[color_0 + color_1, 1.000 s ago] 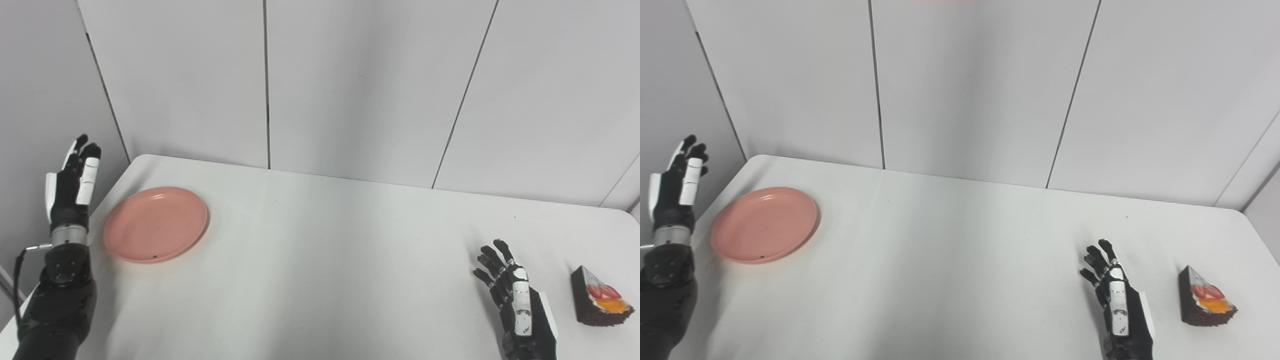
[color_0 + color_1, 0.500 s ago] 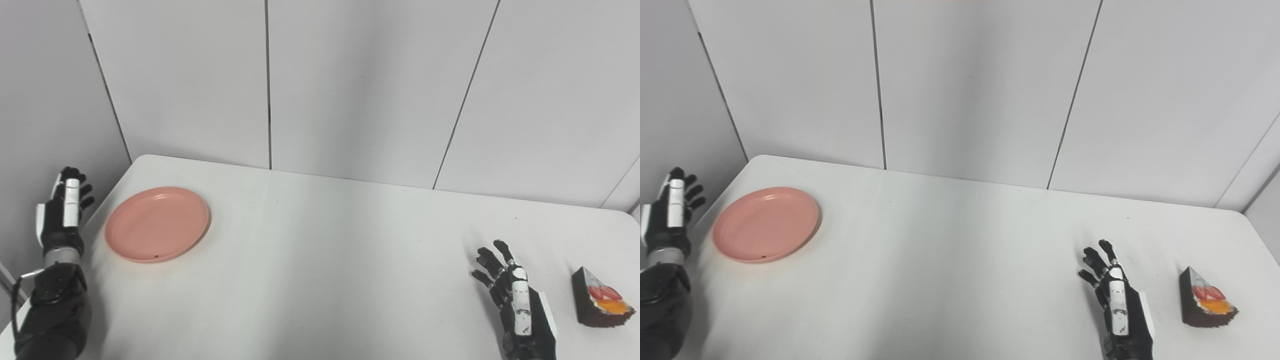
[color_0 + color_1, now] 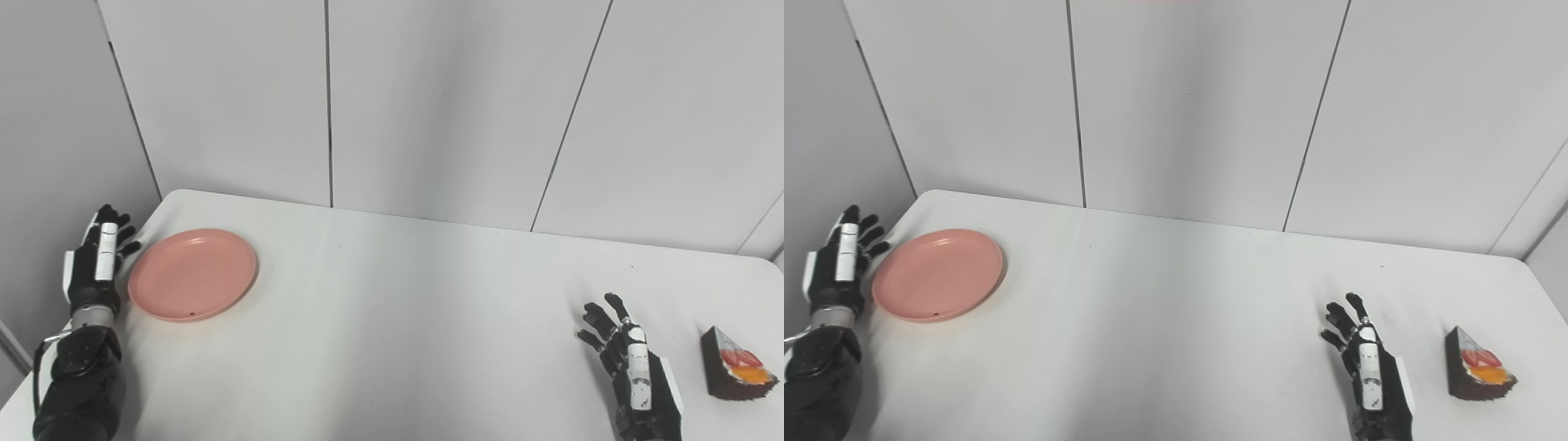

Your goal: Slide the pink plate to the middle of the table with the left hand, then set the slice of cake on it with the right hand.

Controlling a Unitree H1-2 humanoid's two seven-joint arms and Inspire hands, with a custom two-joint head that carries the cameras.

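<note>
While right hand (image 3: pixel 640 373) waits, left hand (image 3: pixel 97 263) has neared pink plate (image 3: pixel 192 274)

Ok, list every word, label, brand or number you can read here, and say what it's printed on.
None can be read.
pink plate: no print, only a small dark speck near its front rim.
slice of cake: no label.
right hand: faint dark marks on its white panel, too small to read.

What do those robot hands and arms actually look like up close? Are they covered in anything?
Each robot hand, the left hand and the right hand, is black with jointed fingers, white plates on the back and along one finger. The left has a silver metal wrist ring, a thin black cable looping beside it, and a glossy black, rounded forearm. No sleeves or covering.
</note>
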